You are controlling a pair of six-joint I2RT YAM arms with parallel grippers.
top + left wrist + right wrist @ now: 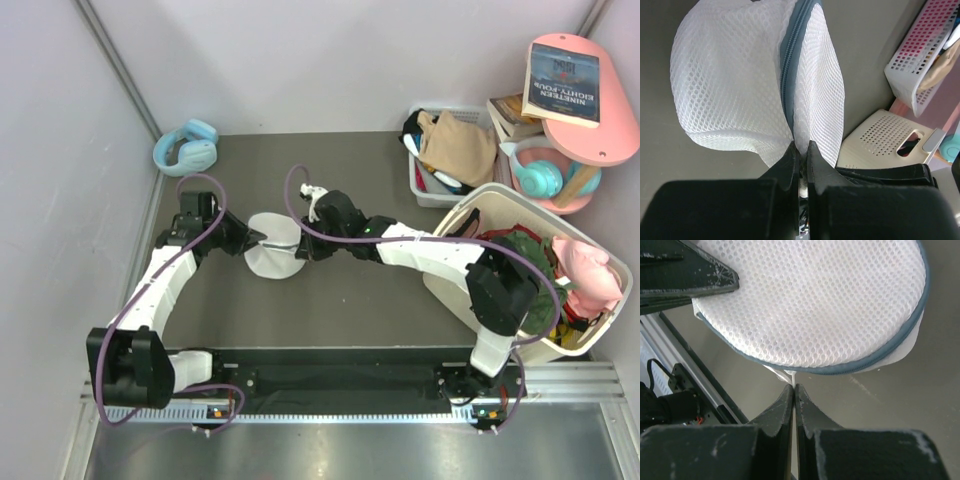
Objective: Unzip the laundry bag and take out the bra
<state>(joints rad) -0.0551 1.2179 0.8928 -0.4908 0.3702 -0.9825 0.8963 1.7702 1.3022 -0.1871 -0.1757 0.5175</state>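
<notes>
The laundry bag (272, 245), a round white mesh pouch with a grey-blue zip round its rim, lies mid-table between both grippers. My left gripper (252, 240) is shut on the bag's left rim; in the left wrist view the mesh (740, 75) is pinched between my fingertips (800, 147) beside the zip (790, 65). My right gripper (300, 247) is at the bag's right edge. In the right wrist view it (794, 386) is shut on a thin white pull tab (791, 375) hanging from the zip (865, 365), below the mesh (815, 300). The zip looks closed. The bra is hidden.
Blue headphones (187, 146) lie at the back left. A small grey crate (440, 190) with tan cloth (460, 145) stands back right. The big white basket (520, 330) with a pink garment (585, 270) stands right. A pink shelf holding a book (562, 82) is at the far right.
</notes>
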